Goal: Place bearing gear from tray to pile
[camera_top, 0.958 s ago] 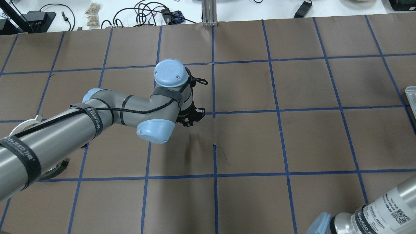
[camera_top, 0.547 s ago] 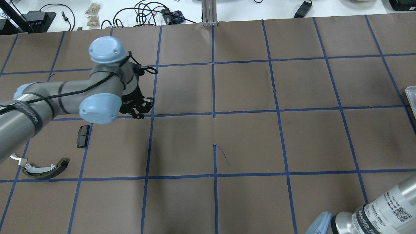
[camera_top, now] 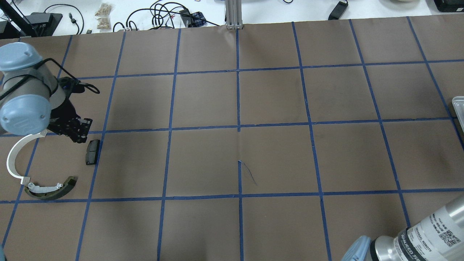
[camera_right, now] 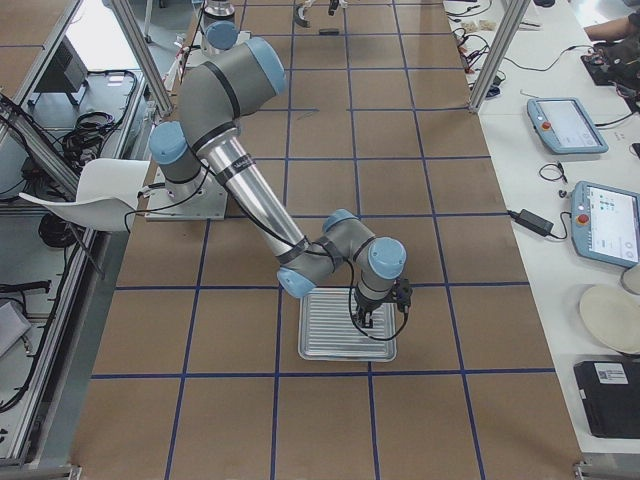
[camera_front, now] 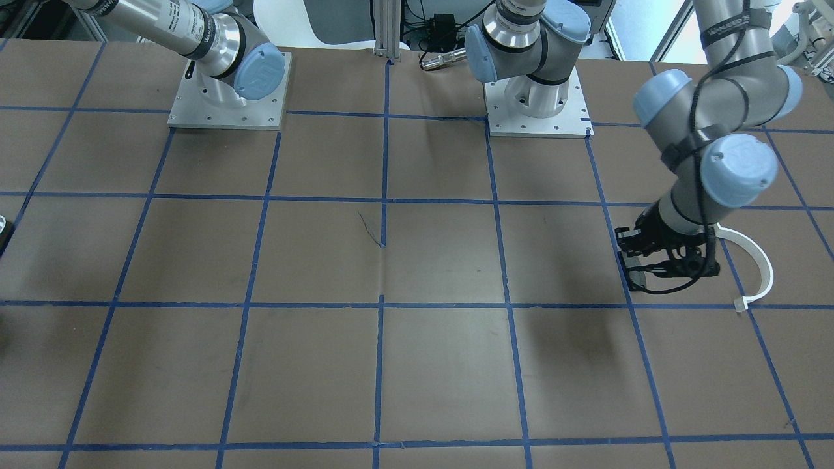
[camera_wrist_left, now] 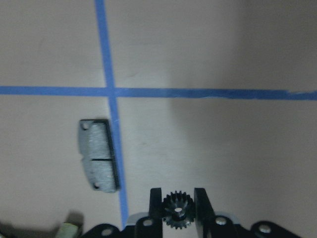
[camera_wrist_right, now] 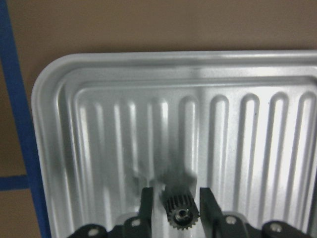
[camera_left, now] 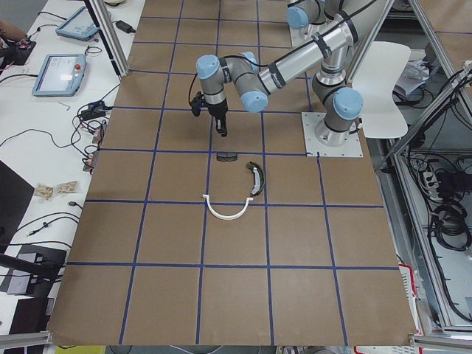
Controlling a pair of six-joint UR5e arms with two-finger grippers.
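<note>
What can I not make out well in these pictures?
Olive-and-white shoe: hidden behind the left arm in the front-facing view.
Tray: cut off by the overhead view's right edge.
Right gripper: outside the overhead view, past its right edge.
Gear in the left gripper: too small to see in every exterior view.

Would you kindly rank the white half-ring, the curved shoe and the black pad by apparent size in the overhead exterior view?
1. white half-ring: the widest sweep, its top end hidden under the arm.
2. olive-and-white curved shoe: close behind, about as long.
3. black pad: clearly smallest.
</note>
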